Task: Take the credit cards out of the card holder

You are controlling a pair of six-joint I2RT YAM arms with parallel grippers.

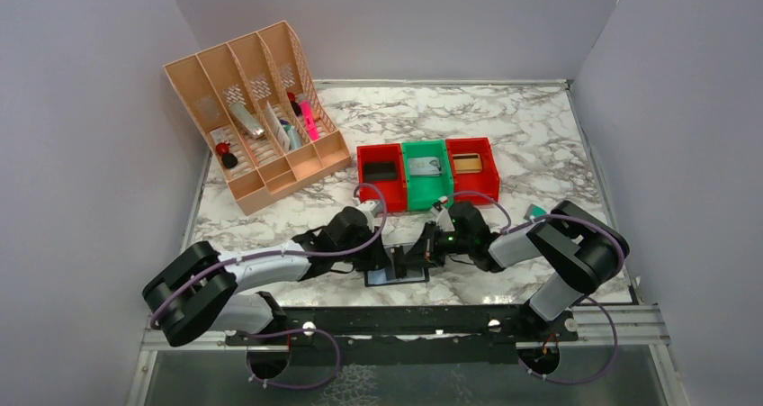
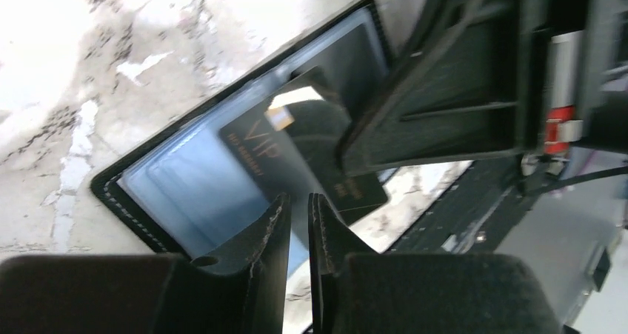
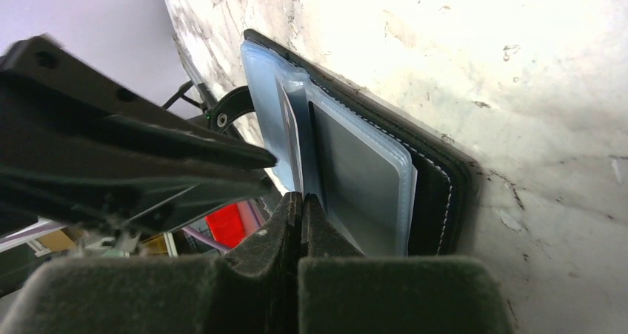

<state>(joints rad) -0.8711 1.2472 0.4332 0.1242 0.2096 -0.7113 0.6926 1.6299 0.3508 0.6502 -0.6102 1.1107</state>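
I see card holder (image 1: 397, 277) open at near edge of counter (image 1: 540, 136), mid-width. Black card (image 2: 285, 160), printed "VIP", pokes past holder's edge. Left tool (image 2: 298, 208) slightly parted at card, grip unclear. Right tool (image 3: 301, 204) closed, tips at holder.

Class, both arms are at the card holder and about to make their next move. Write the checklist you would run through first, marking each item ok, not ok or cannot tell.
1. The card holder lies open on the marble table: ok.
2. The black VIP card is partly slid out of its pocket: ok.
3. The left gripper is at the card's edge, jaws narrowly parted: ok.
4. The card is between the left jaws: not ok, the gap shows nothing inside.
5. The right gripper is shut at the edge of the plastic sleeves: ok. Whether it is pinching one: cannot tell.
6. The card is fully out of the holder: not ok.
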